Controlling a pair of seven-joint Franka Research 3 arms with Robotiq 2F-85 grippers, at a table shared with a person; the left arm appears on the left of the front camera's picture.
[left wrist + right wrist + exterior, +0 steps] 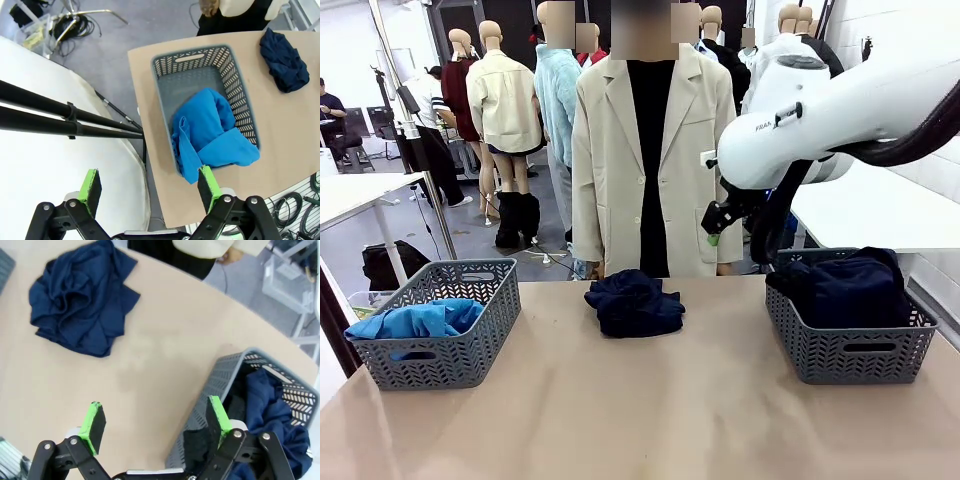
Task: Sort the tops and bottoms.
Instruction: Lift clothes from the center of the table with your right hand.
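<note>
The bright blue top (415,320) (210,132) lies in the grey basket (480,275) (195,55) at the table's left, one corner draped over the rim. One dark navy bottom (633,302) (82,297) (284,60) lies crumpled on the table's middle. More dark bottoms (845,285) (270,407) fill the right grey basket (850,350) (222,382), and a black piece (197,445) hangs at its left wall. My right gripper (720,225) (156,419) hangs open and empty, high over the table between that basket and the loose garment. My left gripper (149,184) stands open and empty, high above the left basket's outer side.
A person in a beige jacket (610,160) stands at the table's far edge, right behind the loose garment. A white table (55,165) with a black stand (70,120) lies beside the left basket. Bare tabletop (640,410) spreads across the front.
</note>
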